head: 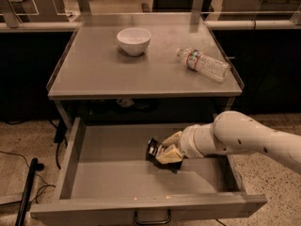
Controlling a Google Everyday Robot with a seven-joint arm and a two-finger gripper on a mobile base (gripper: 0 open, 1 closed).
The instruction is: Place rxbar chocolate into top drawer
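Observation:
The top drawer (117, 173) is pulled wide open below the tabletop, with its dark loop handle (152, 218) at the front edge. My gripper (165, 149) reaches in from the right on a white arm and sits low inside the drawer, right of centre. It is shut on the rxbar chocolate (154, 149), a small black-wrapped bar with white lettering that sticks out to the left of the fingers (170, 154), close above the drawer floor.
On the grey tabletop (94, 74) stand a white bowl (134, 40) and a clear plastic water bottle (203, 64) lying on its side. A black pole (26, 192) and cables lie on the floor at the left.

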